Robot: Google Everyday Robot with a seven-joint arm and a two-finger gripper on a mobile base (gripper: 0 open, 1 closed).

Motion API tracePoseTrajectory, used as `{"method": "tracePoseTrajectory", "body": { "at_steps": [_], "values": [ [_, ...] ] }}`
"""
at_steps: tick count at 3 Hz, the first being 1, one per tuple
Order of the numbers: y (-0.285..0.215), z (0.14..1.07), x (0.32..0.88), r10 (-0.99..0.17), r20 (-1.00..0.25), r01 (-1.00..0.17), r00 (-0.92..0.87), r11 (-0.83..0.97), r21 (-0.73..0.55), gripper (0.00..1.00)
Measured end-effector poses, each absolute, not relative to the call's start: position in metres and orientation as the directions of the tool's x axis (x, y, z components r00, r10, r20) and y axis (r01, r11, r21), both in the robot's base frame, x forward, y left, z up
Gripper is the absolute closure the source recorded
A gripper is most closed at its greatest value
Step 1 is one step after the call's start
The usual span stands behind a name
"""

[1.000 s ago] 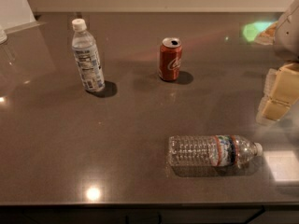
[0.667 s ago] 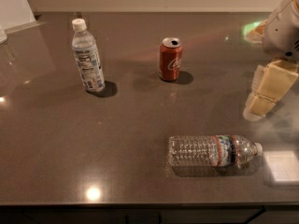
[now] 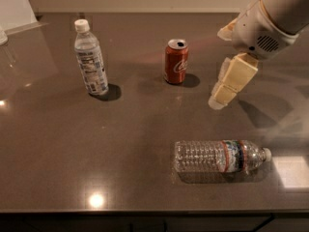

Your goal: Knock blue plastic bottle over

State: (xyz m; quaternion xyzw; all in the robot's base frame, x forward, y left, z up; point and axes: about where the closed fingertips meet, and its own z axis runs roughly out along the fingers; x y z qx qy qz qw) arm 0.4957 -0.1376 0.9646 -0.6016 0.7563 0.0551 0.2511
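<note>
Gripper (image 3: pixel 218 99) at three o'clock, low over the counter (image 3: pixel 72 153) seemingly for a sideways swipe, spread; ribbed clear bottle (image 3: pixel 219 156) flat at five; Coca-Cola can (image 3: pixel 176 62) at twelve; blue plastic bottle (image 3: pixel 91 64) upright at ten, well apart.

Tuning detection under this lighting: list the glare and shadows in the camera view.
Camera view: a round glare spot on the dark table near its front edge, a paler patch at far right; the blue plastic bottle and Coca-Cola can cast short shadows rightward; the gripper, hovering right of the can, shadows the table nearby.
</note>
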Motion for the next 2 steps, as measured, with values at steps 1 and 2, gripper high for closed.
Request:
{"method": "tracePoseTrajectory", "body": {
  "at_steps": [1,2],
  "values": [
    [-0.095,0.965,0.518,-0.843,-0.529,-0.95,-0.092,0.233,-0.207,0.0],
    [-0.05,0.972,0.537,-0.8,-0.599,-0.961,-0.032,0.189,-0.201,0.0]
  ]
}}
